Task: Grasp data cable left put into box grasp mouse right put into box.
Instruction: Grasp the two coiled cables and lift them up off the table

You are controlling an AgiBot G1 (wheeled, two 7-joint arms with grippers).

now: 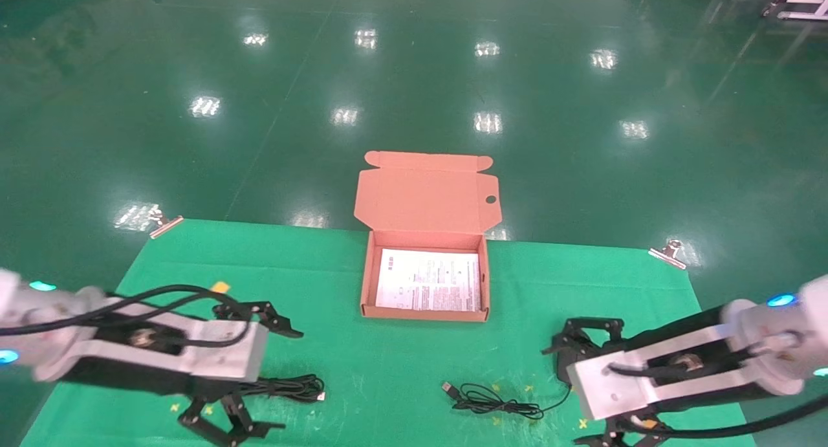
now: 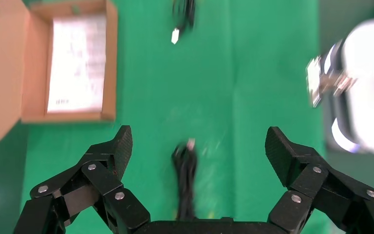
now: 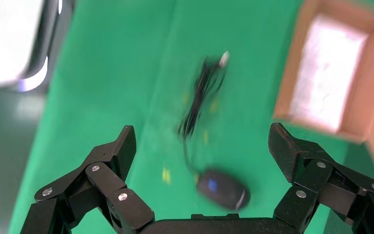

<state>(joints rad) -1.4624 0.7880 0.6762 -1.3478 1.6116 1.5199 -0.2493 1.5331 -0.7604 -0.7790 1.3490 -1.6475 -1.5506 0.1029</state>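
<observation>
Sitting at centre frame on the table (image 1: pixel 336 272): the box (image 1: pixel 367 285), lid standing open behind it, a printed sheet (image 1: pixel 428 280) lying inside. Lying lower left of the box, the data cable (image 1: pixel 291 387). Lying lower right, the mouse (image 3: pixel 222 188), its cord (image 1: pixel 495 400) trailing toward bottom centre.

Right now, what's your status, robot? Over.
Left gripper open above data cable. Right gripper open above mouse. Both items on the cloth; box open, only a printed sheet inside. Nothing in the way.
</observation>
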